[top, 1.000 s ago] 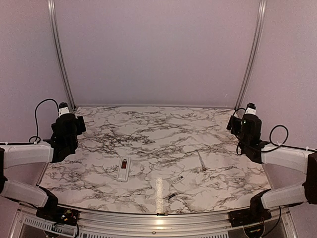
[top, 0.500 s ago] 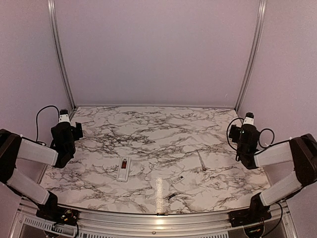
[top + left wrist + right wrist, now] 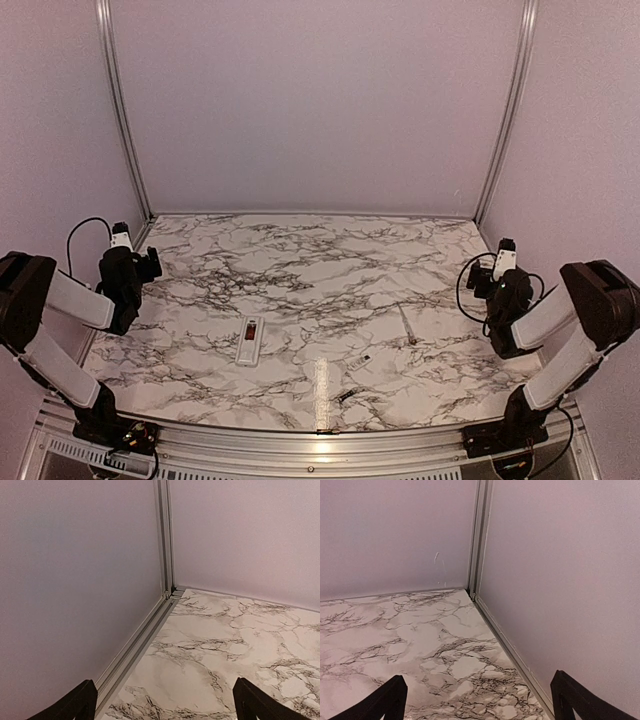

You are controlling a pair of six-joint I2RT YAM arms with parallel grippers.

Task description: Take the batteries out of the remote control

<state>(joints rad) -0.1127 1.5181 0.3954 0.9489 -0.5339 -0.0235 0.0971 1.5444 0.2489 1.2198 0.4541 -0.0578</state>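
Blending with the marble table (image 3: pixel 300 250), the batteries (image 3: pixel 365 358) barely show.

I work in a lab test cell rather than a home or shop. My table (image 3: pixel 300 250), topped with marble-print film, is boxed in on three sides by plain pale walls (image 3: pixel 310 100) that meet at bare aluminium posts (image 3: pixel 122 110), with a metal rail (image 3: pixel 135 650) along the foot of the side wall. My left arm (image 3: pixel 70 300) and right arm (image 3: pixel 555 315) are bolted to a metal frame (image 3: pixel 320 442) at the near edge, loose black cables (image 3: pixel 82 225) loop to a small camera (image 3: pixel 121 238) on the wrist, and no furniture or household clutter stands around.
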